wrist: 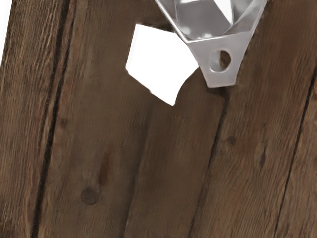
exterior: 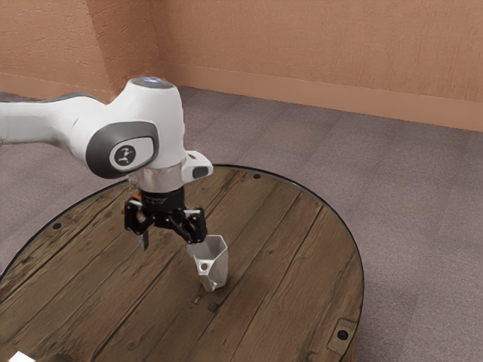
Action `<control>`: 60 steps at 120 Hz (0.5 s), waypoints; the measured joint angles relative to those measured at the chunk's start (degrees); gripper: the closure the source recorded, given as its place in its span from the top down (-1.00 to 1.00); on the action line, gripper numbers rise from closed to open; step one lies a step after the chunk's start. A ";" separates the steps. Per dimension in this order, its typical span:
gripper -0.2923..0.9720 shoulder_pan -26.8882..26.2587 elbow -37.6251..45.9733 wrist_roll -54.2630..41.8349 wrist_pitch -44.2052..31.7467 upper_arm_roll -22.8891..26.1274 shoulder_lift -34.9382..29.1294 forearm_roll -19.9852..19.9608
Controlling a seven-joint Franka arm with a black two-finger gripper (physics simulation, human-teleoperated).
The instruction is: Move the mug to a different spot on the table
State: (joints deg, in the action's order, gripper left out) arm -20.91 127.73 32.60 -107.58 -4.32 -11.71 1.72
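Observation:
A grey angular mug [exterior: 212,262] stands on the round wooden table [exterior: 302,249], leaning slightly, its handle with a round hole facing the arm. My gripper [exterior: 167,237] hangs just above the table on the exterior view's left of the mug. It is open wide, with nothing between the fingers. The finger nearer the mug is at the mug's rim, on its outside. In the wrist view the mug [wrist: 210,25] and its pierced handle [wrist: 220,62] show beyond the hand, over dark planks.
The table has a thin dark rim [exterior: 358,265] with bolts, and carpeted floor lies around it. A white patch [wrist: 159,64] shows in the wrist view beside the mug's handle. A small white object [exterior: 15,356] is at the table's near left edge.

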 joint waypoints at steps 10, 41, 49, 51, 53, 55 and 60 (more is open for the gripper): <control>0.54 -1.04 1.37 3.38 -3.92 0.29 2.13 -0.71; 0.52 -1.28 1.88 9.62 -13.71 0.32 8.64 -1.06; 0.52 -1.26 2.07 10.43 -15.63 0.19 9.69 -0.98; 0.52 -1.29 2.16 10.58 -16.04 0.08 9.90 -0.97; 0.52 -1.31 2.25 10.72 -16.41 -0.02 10.09 -0.97; 0.52 -1.30 2.35 10.85 -16.76 -0.10 10.28 -0.96; 0.52 -1.17 2.48 11.18 -17.51 -0.23 10.81 -0.96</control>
State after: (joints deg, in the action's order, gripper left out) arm -22.07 130.21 43.78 -125.09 -4.55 -0.90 0.76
